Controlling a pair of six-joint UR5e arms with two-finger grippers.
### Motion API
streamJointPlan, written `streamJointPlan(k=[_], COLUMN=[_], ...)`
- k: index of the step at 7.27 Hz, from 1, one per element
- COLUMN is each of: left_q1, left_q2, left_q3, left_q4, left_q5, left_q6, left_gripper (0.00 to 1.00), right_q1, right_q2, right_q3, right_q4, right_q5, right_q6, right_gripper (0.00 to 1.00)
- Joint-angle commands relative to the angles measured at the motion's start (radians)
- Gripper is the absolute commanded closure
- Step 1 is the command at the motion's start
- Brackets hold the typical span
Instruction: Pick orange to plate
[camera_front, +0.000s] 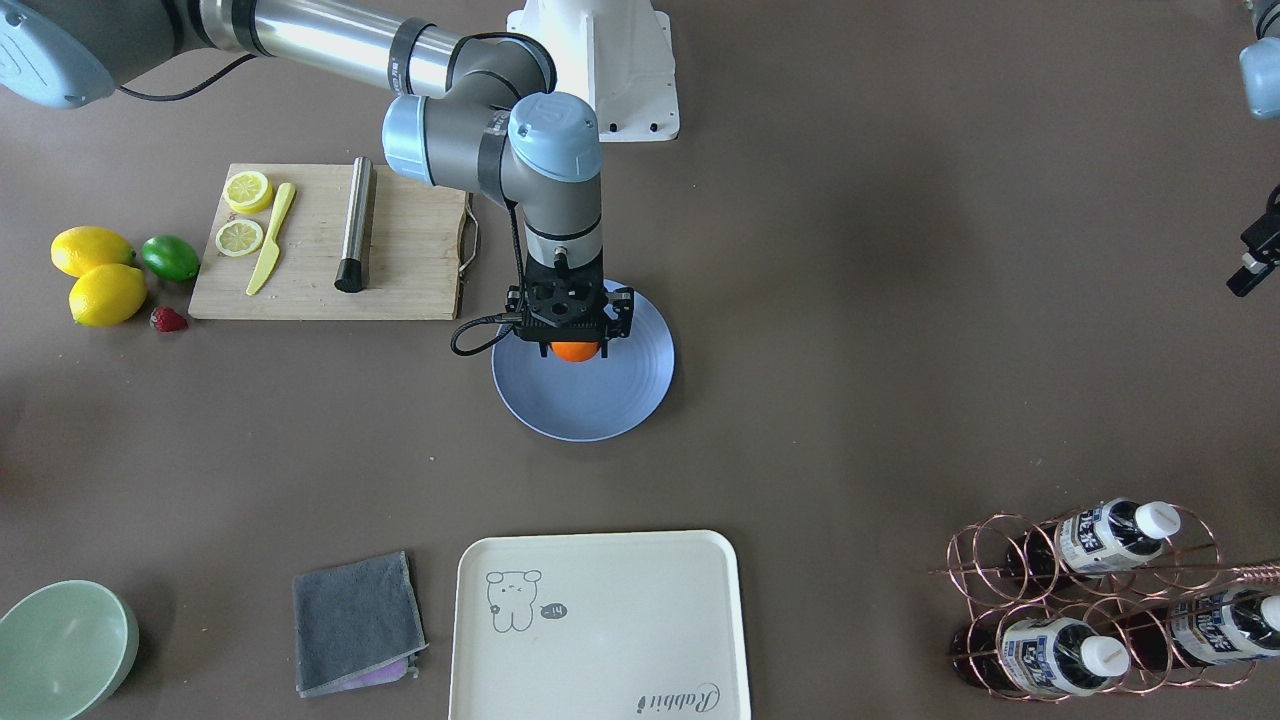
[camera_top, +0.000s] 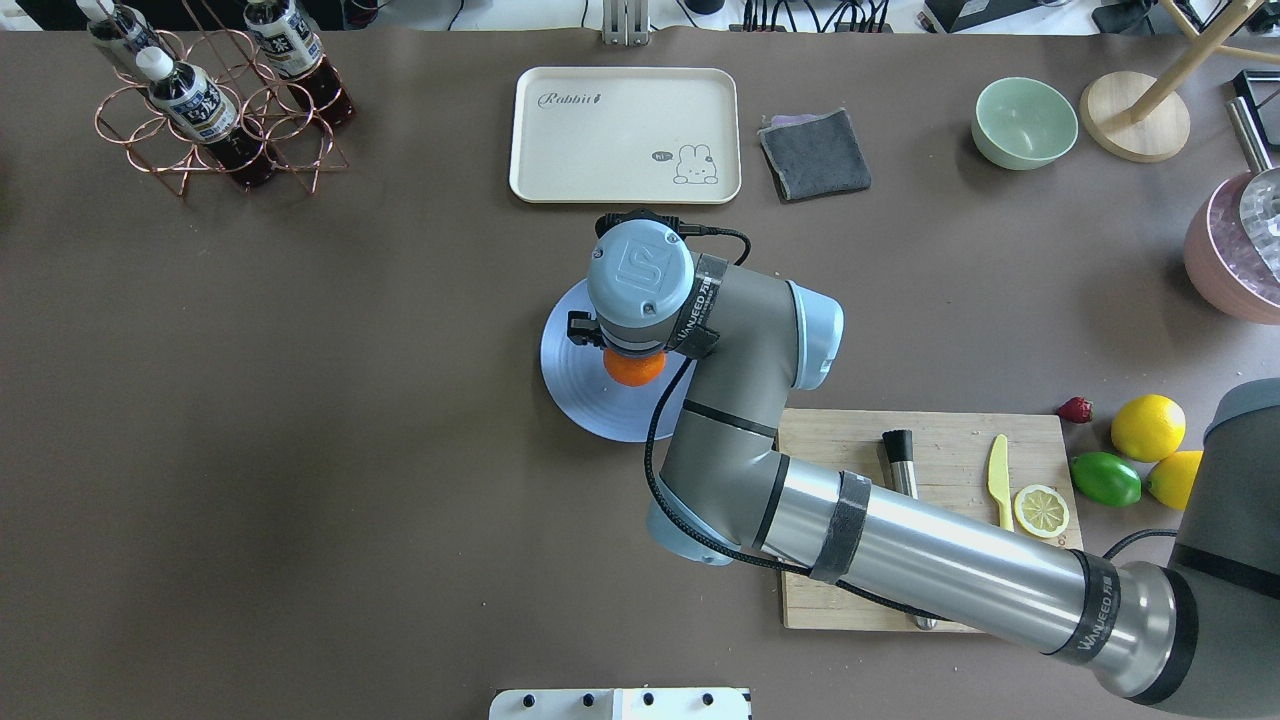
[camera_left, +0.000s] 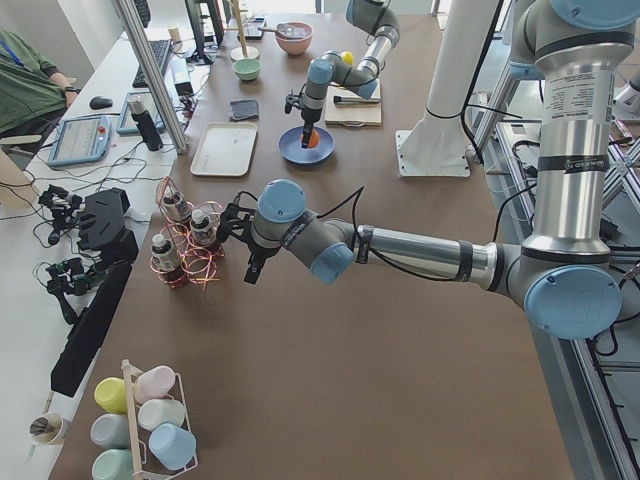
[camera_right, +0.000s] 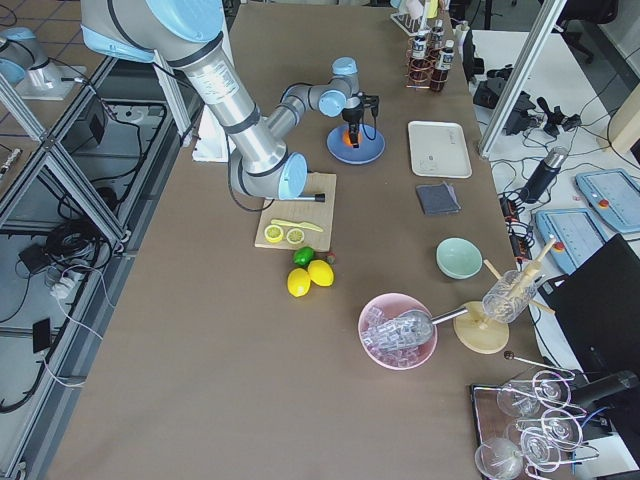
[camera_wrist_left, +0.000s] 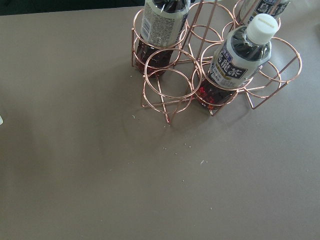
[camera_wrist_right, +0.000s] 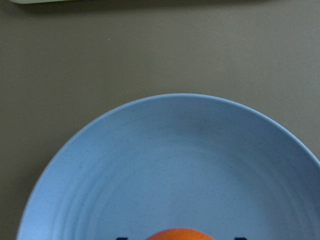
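Orange (camera_front: 574, 351) x1 btwn right jaws, over plate (camera_front: 592, 402) x1.

Bright, even diffuse light — only soft, faint shadows beside the plate (camera_front: 600, 405) and under the right arm (camera_front: 320, 40). Mild glare on its steel tube. Most views sharp.

Above plate (camera_top: 590, 400), right end effector (camera_top: 634, 356) seemingly grips orange (camera_top: 634, 371).

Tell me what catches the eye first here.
The bright orange shows under the right arm, over the blue plate in the middle of the table. Two yellow lemons and a green lime lie beside the wooden board.
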Motion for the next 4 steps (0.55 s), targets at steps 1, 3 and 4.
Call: streamJointPlan(k=[1, 3, 4], left_q1=[-0.001, -0.001, 0.001], left_q2=[-0.002, -0.003, -0.005], left_q3=[0.003, 0.003, 0.003], left_q4=[0.000, 0.002, 0.003], left_q5=[0.000, 0.000, 0.000], left_q6=[0.000, 0.000, 0.000], left_gripper=[0.02, 0.02, 0.01], right_q1=[-0.001, 0.001, -0.001], right_q2=[0.013, 0.013, 0.011], right_q3=[-0.037, -0.045, -0.045], right_q4=[0.037, 0.037, 0.037], right_q5=[-0.021, -0.036, -0.036], right_q6=[-0.003, -0.001, 0.003], right_gripper=[1.00, 1.00, 0.39])
